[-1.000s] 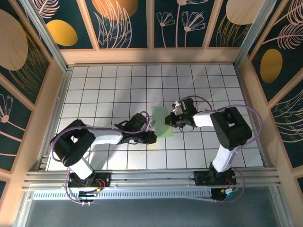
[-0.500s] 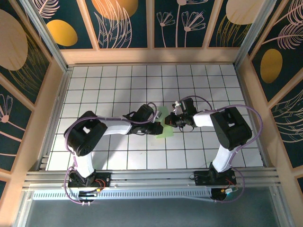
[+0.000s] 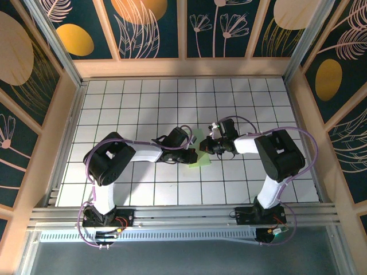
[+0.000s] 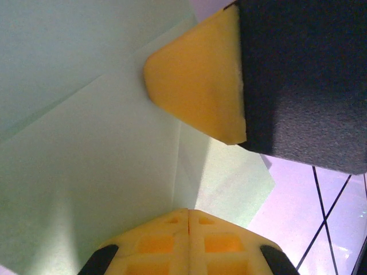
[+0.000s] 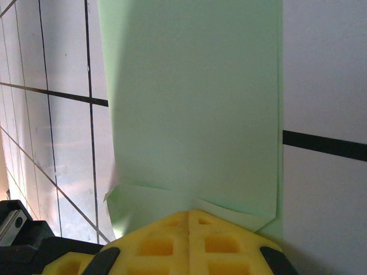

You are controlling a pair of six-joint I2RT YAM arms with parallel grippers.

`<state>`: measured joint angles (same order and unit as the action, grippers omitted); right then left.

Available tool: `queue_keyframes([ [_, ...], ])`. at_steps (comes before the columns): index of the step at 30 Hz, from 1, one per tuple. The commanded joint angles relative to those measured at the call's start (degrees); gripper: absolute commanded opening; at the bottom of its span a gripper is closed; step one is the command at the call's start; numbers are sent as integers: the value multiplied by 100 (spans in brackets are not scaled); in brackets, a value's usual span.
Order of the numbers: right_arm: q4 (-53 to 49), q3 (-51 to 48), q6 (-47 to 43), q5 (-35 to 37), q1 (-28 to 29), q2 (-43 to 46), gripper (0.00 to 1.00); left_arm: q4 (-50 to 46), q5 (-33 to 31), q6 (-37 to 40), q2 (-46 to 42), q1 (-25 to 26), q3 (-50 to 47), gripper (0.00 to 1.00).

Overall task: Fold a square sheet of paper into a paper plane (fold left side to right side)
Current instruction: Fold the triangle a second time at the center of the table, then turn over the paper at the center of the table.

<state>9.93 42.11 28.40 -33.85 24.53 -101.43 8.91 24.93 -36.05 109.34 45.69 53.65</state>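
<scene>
At table [image 3: 114, 109] centre: square sheet of paper [image 3: 200, 161], folded over, lying flat. Left gripper [image 3: 192, 154], right gripper [image 3: 203, 148] fully closed, tips on sheet, nothing visibly pinched. Step: pressing left-to-right fold. Next: open both grippers, back away from sheet.

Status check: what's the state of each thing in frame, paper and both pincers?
green paper: folded over, creased, lying on the table, not yet a plane shape.
left pincer: shut, tips over the paper.
right pincer: shut, tips at the paper's rumpled edge; unclear whether it pinches the paper.
</scene>
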Motion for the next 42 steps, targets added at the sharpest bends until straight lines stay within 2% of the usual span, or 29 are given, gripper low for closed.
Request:
queue_keyframes([
  [1, -706, -98, -156, 624, 19, -328, 0, -319, -200, 150, -12, 31, -282, 0],
  [11, -754, -37, -186, 618, 8, -323, 0, -230, -172, 123, -626, 225, -954, 0],
  [18, -669, 271, -25, 188, 16, 16, 0, -666, -840, 470, -1726, 130, -1287, 1],
  [20, -625, 368, 36, 167, 8, 226, 10, -723, -984, 410, -1907, -8, -1276, 2],
  [23, -619, 456, 46, 250, -38, 496, 24, -524, -993, 227, -2076, -260, -1308, 10],
  [26, -640, 448, -8, 465, -147, 814, 36, -148, -835, 21, -2126, -466, -1348, 22],
  [29, -472, 220, 24, 772, -270, 1233, 53, 153, -686, -117, -2012, -572, -1268, 33],
  [33, -9, -293, 191, 1028, -448, 1873, 74, 366, -569, -219, -1654, -682, -1047, 39],
  [36, 262, -635, 310, 1001, -591, 2216, 82, 357, -568, -170, -1309, -715, -801, 43],
  [42, 255, -969, 293, 966, -687, 2499, 82, 429, -401, -89, -592, -733, -337, 45],
])
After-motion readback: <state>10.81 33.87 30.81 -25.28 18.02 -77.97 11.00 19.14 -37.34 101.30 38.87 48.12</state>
